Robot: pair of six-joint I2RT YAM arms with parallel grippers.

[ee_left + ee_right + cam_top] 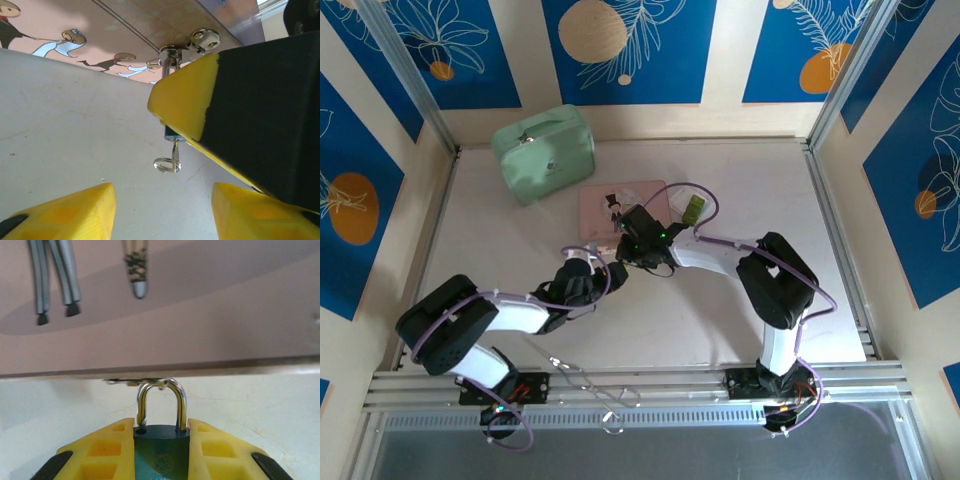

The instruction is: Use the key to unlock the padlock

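- Silvery shackle, dark teal body: padlock (161, 447) sits at the pink tin's (150, 340) edge and seems hooked in its clasp.
- Likely light, rigid and slick. Best held by the flat body sides.
- Right gripper (161, 426) pinches that body. Left gripper (162, 196) is spread and empty, near the key (174, 150).
- Long axis runs shackle to keyway: shackle points at the tin, and the key end faces the left gripper.

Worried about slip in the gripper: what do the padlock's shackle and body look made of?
Thin silvery shackle loop: polished metal, going by its mirror-like glints. Small dark blue-green padlock body: matte, perhaps painted metal or plastic cover; no shine.
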